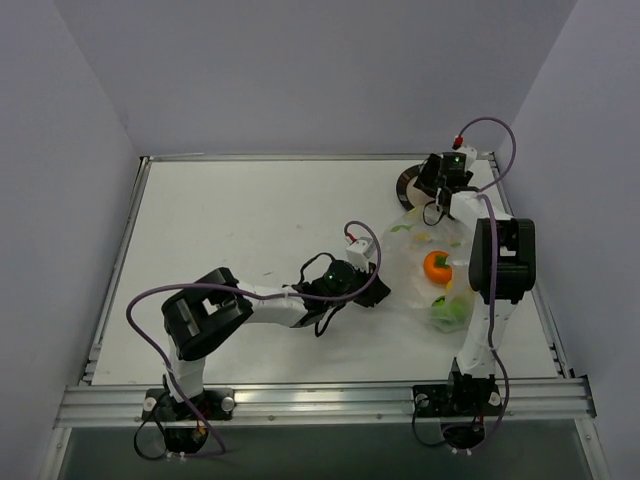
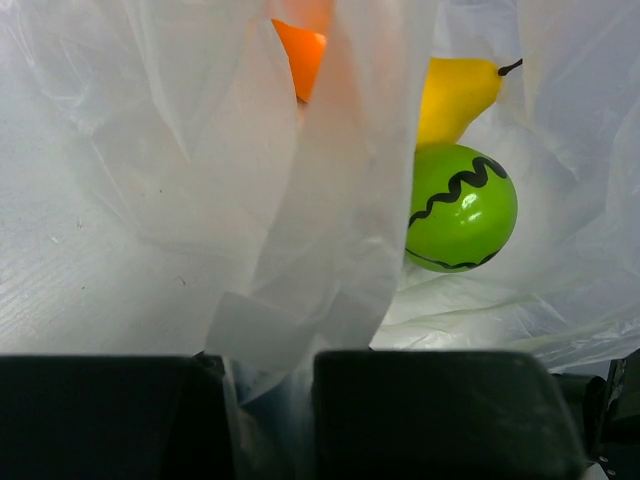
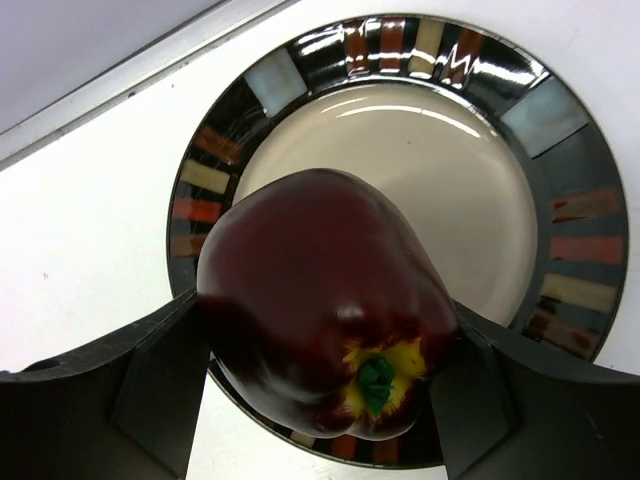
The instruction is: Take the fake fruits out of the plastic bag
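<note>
The plastic bag [image 1: 420, 245] lies crumpled right of the table's middle, with an orange fruit [image 1: 437, 266] and a green fruit [image 1: 447, 312] showing through it. My left gripper [image 2: 270, 400] is shut on a fold of the bag's film [image 2: 300, 250]. Past that fold sit a green ball with a black wavy line [image 2: 462, 208], a yellow pear [image 2: 455, 95] and an orange fruit [image 2: 300, 55]. My right gripper [image 3: 325, 340] is opening around a dark red-purple apple [image 3: 320, 300], just above the striped-rim plate [image 3: 560, 200].
The plate [image 1: 407, 184] stands at the back right, just beyond the bag. The raised table rim [image 1: 300, 157] runs behind it. The right arm's upright link [image 1: 495, 270] stands beside the bag's right side.
</note>
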Tool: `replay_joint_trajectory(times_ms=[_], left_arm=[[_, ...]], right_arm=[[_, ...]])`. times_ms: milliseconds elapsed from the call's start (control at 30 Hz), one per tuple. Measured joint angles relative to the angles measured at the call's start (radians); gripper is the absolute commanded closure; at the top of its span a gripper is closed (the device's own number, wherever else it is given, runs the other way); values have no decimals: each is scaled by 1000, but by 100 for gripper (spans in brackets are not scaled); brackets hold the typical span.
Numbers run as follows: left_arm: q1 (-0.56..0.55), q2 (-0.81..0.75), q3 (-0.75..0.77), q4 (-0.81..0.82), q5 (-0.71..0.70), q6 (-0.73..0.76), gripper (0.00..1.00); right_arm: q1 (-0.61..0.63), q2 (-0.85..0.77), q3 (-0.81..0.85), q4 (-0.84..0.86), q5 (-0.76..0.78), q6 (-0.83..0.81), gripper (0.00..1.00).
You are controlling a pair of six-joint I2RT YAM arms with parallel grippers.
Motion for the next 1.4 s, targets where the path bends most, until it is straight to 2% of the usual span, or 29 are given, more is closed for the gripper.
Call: replay_joint_trajectory(times_ms=[33,100,233,367,400,500,533,633,733,833,967,1133,1267,1367,1400], left_arm=[[0,0,0,0,1,2,98],[0,0,0,0,5,6,98],[0,2,0,0,11,8,98],[0,11,0,-1,13,8,98],[0,11,0,-1,13,8,98],[0,11,0,0,13,8,98],[0,11,0,-1,11,8,98],[0,11,0,2,6,8,98],[3,11,-1,1,6,7,98],[5,11,-1,0,6,7,98],[5,11,1,0,4,7,97],[5,-17,1,-8,-13,7,93],[5,-50,3,-7,-12,8,86],[4,-60,3,-8,-3,11,68],[4,-65,3,-11,0,12,53]], right_arm=[[-3,0,1,3,0,0,20],[-11,0,2,5,0,4,11],[-21,0,11,-17,0,5,7],[-31,-27,14,-50,0,5,7],[-35,-45,13,-66,0,5,9],[-32,-161,-22,-95,-1,7,27],[-26,-228,-55,-95,0,8,43],[28,-500,-161,-111,37,3,72],[191,-790,-238,-100,66,6,82],[359,-1009,-296,-127,60,18,84],[454,-1199,-416,-246,95,89,85],[503,-1292,-634,-491,172,222,77],[503,-1287,-687,-605,244,285,77],[503,-1216,-687,-604,338,315,79],[503,-1184,-687,-603,381,325,79]])
